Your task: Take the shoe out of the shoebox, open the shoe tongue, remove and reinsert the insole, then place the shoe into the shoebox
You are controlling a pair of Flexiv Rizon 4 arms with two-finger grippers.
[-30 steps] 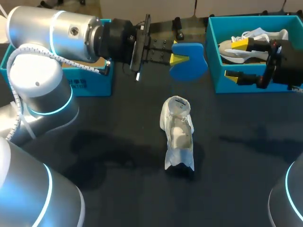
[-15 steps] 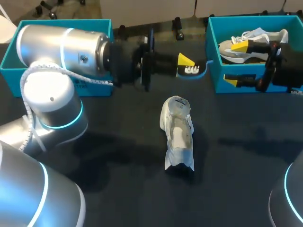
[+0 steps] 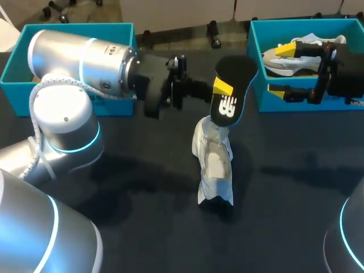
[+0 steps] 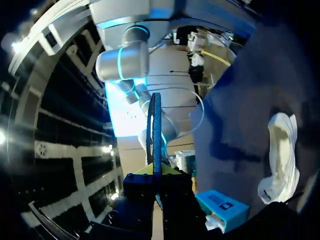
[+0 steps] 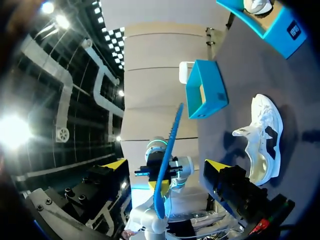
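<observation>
One white mesh sneaker [image 3: 214, 159] lies near the middle of the dark table [image 3: 142, 227], lengthwise from far edge toward near edge, opening up. In the left wrist view the same sneaker [image 4: 282, 155] sits off to one side of the gripper, and the right wrist view shows it [image 5: 262, 135] side-on, resting on the table.

Blue foam insole with black top face and white logo [image 3: 230, 91] is up in the air over the sneaker's far end, held about flat, well above the shoe. Left gripper [image 3: 223, 88] is clamped on the insole, one yellow tip showing on the black face. Left wrist view: insole [image 4: 156, 130] edge-on, pinched between the fingers of the left gripper [image 4: 156, 172]. Right wrist view: insole [image 5: 169, 145] seen as a thin blue curve well ahead.

Right gripper [image 3: 280, 71] hangs over the teal shoebox at the far right corner [image 3: 256, 68], fingers spread wide, nothing in them; same in its own view [image 5: 167, 165]. Second white shoe [image 3: 307, 48] lies inside that shoebox.

Teal box at the far left corner [image 3: 108, 105] sits partly behind the left arm [image 3: 79, 57]; also seen at [image 4: 222, 207] and [image 5: 205, 90].
</observation>
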